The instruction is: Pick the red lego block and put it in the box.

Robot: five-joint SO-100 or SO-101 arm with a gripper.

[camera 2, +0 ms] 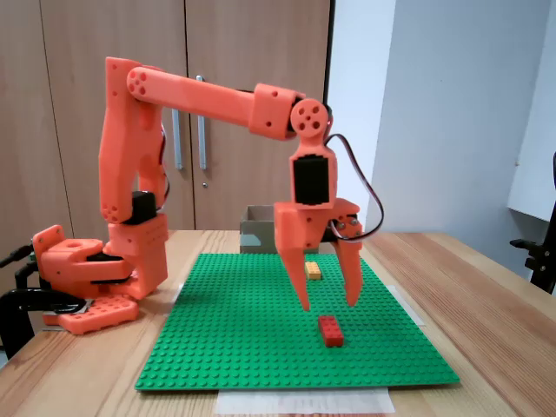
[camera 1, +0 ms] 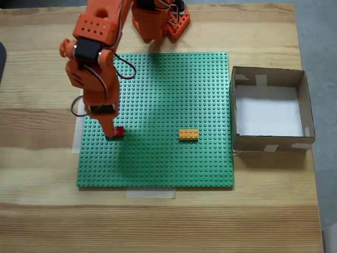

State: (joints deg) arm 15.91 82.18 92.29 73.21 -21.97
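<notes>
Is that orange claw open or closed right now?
Open. In a fixed view, the gripper has its two fingers spread apart, hanging just above the red lego block, which lies on the green baseplate.

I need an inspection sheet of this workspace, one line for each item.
Surface: wooden table with green studded baseplate, pale tape at its edges.
Job's things: red lego block on the baseplate; box beside the plate, white floor bare.
Clutter: orange-yellow brick on the baseplate.
Hand: hand open, fingertips above the red block, not touching.
Cables: dark wire looped at the wrist.
Surroundings: wooden cabinet doors, white wall.
</notes>
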